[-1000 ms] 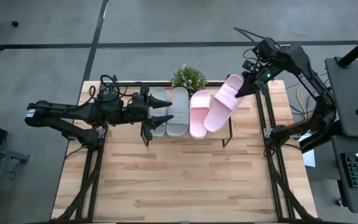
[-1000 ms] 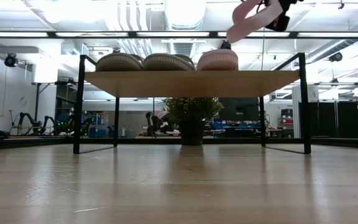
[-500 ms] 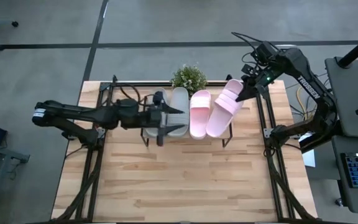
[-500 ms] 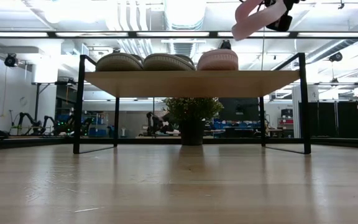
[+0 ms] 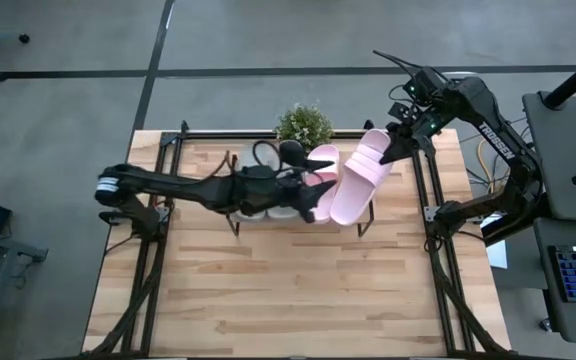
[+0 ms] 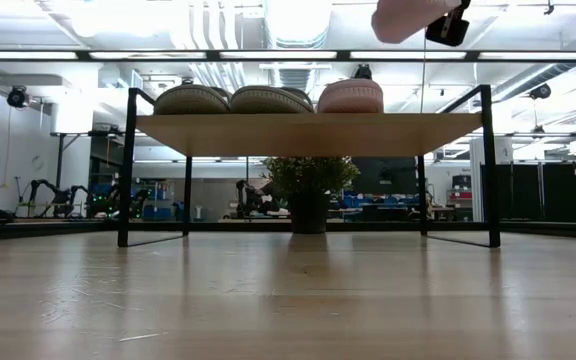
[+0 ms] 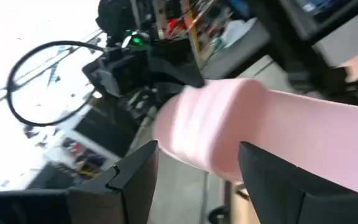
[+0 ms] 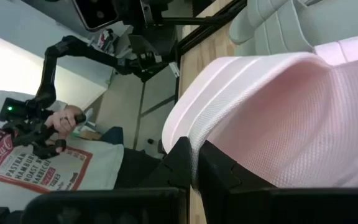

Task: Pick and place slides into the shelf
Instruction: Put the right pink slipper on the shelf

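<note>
The shelf (image 6: 308, 133) carries two grey-green slides (image 6: 228, 98) and one pale pink slide (image 6: 350, 96) on its plank. The second pink slide (image 5: 353, 185) hangs in the air over the shelf's right end, only its lower end showing in the low view (image 6: 408, 15). My right gripper (image 5: 394, 148) is shut on its far end. My left gripper (image 5: 315, 205) has reached across above the shelf and stands open at that slide's near end (image 7: 229, 124), the slide still beyond the fingertips. I cannot tell whether it touches. My right gripper pinches the pink slide at the edge of its ribbed strap (image 8: 197, 118), at the slide's far end. The fingers (image 8: 188, 158) come slanting down from the table's far right. The slide is lifted clear of the shelf and tilts down toward the near side.
A small potted plant (image 5: 303, 125) stands behind the shelf at the table's far edge. The tabletop (image 5: 298, 290) spreads out in front of the shelf. In the right wrist view a person's hand (image 8: 64, 121) shows beyond the table.
My left arm has swept toward the table's right, above the shelf, from beside the grey-green slides to the near end of the hanging pink slide. My right gripper has stayed almost in place, and the pink slide has risen a little.
</note>
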Available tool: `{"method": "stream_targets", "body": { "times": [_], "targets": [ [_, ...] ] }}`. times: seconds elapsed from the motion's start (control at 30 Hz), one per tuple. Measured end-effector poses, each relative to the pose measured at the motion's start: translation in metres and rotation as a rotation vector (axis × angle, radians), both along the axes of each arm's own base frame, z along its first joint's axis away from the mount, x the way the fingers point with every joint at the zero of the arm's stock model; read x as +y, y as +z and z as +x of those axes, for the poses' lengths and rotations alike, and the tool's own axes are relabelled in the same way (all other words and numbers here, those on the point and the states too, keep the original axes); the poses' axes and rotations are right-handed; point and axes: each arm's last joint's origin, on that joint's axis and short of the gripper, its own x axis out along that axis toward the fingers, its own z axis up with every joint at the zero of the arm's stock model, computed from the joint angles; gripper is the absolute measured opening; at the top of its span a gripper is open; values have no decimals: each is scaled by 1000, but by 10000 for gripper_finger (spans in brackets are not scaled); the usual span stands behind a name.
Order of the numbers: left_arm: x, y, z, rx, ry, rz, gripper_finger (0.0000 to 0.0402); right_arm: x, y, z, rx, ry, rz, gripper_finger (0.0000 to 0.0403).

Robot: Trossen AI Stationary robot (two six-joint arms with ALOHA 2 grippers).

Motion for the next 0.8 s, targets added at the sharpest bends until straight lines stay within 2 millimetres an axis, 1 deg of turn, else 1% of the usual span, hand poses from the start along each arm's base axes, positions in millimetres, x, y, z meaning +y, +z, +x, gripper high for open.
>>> {"method": "stream_targets", "body": {
  "times": [0.13, 0.23, 0.33, 0.47, 0.8],
  "targets": [
    [-1, 3, 19, -5, 13, 27, 206, 0, 0, 0, 0, 0, 1, 8],
    [-3, -2, 32, 24, 10, 61, 206, -1, -1, 1, -1, 2, 3, 8],
    [-4, -10, 40, 70, 7, 130, 206, -1, -1, 1, -4, 3, 3, 9],
    [-4, -15, 44, 95, 13, 161, 206, 0, 0, 1, -11, 6, 9, 9],
    [12, -22, 49, 112, 80, 172, 205, 4, 2, 3, -70, 46, 76, 9]
  ]
}}
